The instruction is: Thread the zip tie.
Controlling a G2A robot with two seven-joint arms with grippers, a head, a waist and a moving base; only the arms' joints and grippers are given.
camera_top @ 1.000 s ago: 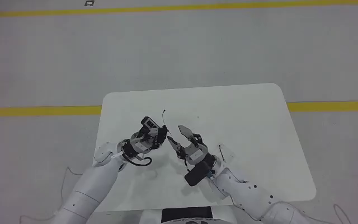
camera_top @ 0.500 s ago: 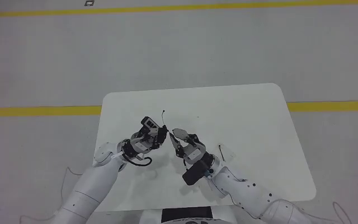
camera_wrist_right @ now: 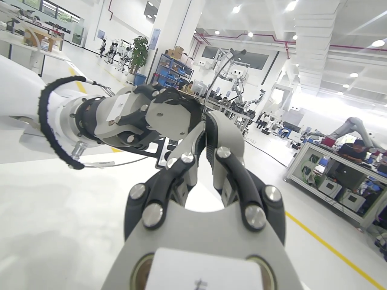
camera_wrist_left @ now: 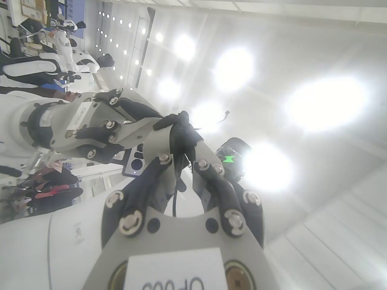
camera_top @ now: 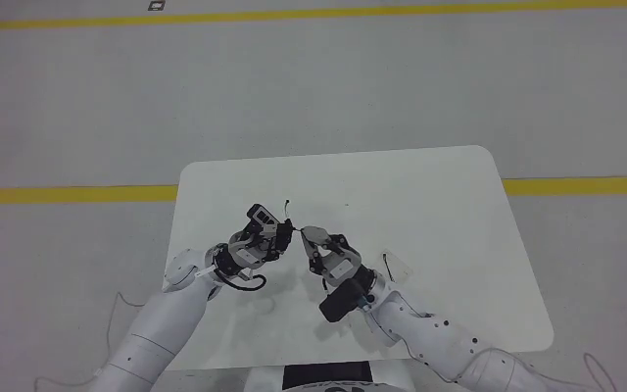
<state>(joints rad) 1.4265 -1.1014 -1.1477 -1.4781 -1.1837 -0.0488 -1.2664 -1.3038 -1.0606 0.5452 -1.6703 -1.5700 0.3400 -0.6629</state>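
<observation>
The zip tie [camera_top: 286,208] is a thin black strip held above the middle of the white table [camera_top: 441,196]. My left gripper [camera_top: 281,235] is shut on it, and its free end [camera_wrist_left: 224,117] curls out past the fingertips. My right gripper [camera_top: 305,235] meets the left one tip to tip and is shut on the same zip tie. In the right wrist view the zip tie [camera_wrist_right: 216,76] rises in a thin arc from behind the right gripper's [camera_wrist_right: 206,119] closed fingers. The left gripper [camera_wrist_left: 181,131] has the strip running down between its fingers.
A second small black tie [camera_top: 392,267] lies on the table to the right of the right arm. The far half of the table is bare, and yellow floor lines [camera_top: 88,193] run past its left and right sides.
The right gripper was open and apart from the left one a second ago. It has moved in toward the left gripper and shut on the zip tie. The left gripper has stayed put.
</observation>
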